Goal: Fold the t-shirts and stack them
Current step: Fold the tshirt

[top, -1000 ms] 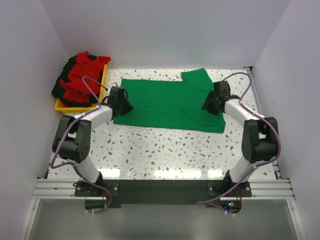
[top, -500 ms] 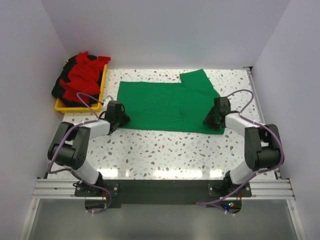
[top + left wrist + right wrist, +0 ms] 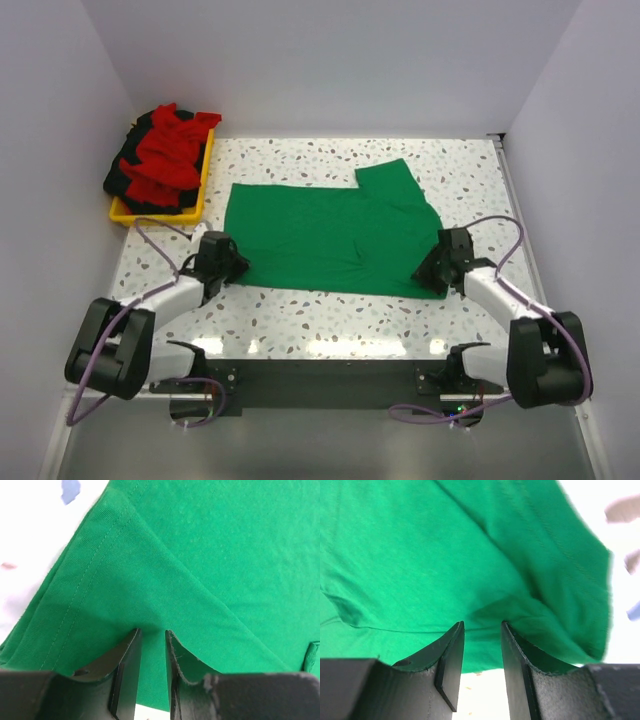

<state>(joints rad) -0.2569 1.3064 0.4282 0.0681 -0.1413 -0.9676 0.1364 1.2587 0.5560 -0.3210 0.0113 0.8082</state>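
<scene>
A green t-shirt point(image 3: 330, 230) lies flat on the speckled table, folded to a rough rectangle with a sleeve sticking out at the far right. My left gripper point(image 3: 235, 268) is shut on its near left corner. My right gripper point(image 3: 432, 272) is part open on its near right corner. In the left wrist view the green cloth point(image 3: 200, 555) runs between the narrow jaws of the left gripper point(image 3: 152, 632), with a hemmed edge at the left. In the right wrist view the cloth point(image 3: 420, 545) bunches between the jaws of the right gripper point(image 3: 482, 625).
A yellow tray point(image 3: 205, 175) stands at the far left, heaped with red and black garments point(image 3: 160, 155). White walls close the table on three sides. Bare table point(image 3: 330, 320) lies between the shirt's near edge and the arm bases.
Both grippers have drawn back toward the near edge, pulling the green t-shirt with them. The shirt now lies closer to the arm bases and flatter than before.
</scene>
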